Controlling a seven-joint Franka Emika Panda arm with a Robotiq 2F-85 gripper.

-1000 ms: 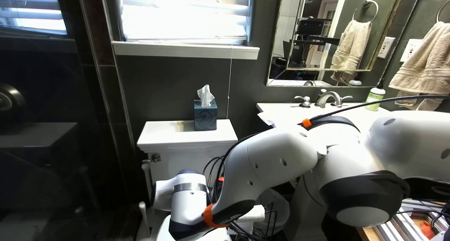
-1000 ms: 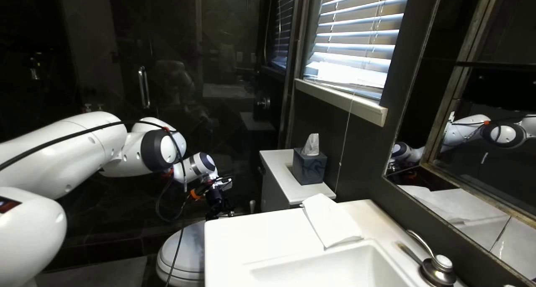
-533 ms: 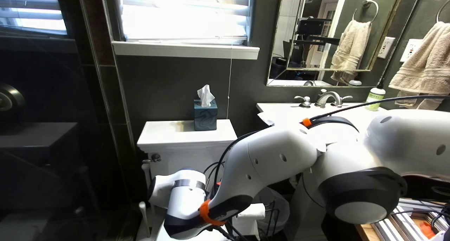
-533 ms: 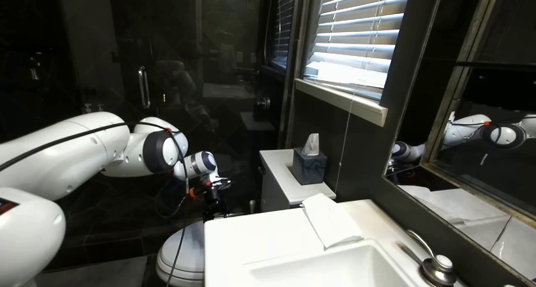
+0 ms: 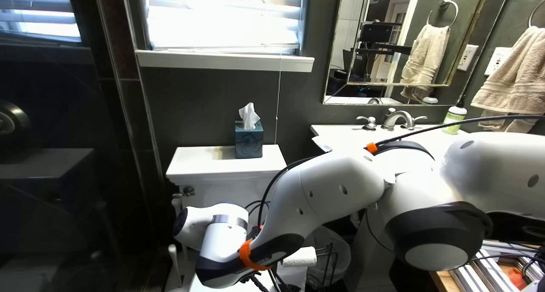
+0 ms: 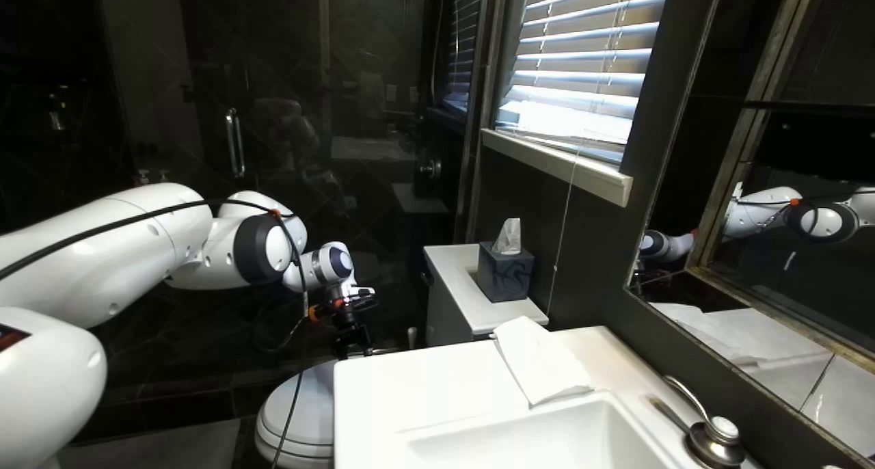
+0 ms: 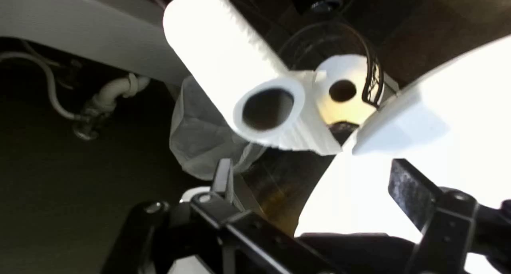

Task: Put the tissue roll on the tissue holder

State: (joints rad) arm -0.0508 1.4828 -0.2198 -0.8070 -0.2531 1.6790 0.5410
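Spreading from two to five o'clock in the wrist view, a white toilet (image 7: 471, 146) bounds the bathroom's dark floor (image 7: 287, 174), visible between it and a bin (image 7: 199, 142) at nine. The roll (image 7: 223, 54) is between eleven and twelve, near a wire stand (image 7: 373, 82) at two; its loose sheet (image 7: 319, 134) points at the toilet's edge, touching or not I cannot tell. The jaws are parted wide, fingers (image 7: 413, 190) at seven and four, apart from the roll.

No text is readable; lettering on the green-and-white plastic pump bottle (image 5: 457, 113), at right in an exterior view, is too small.
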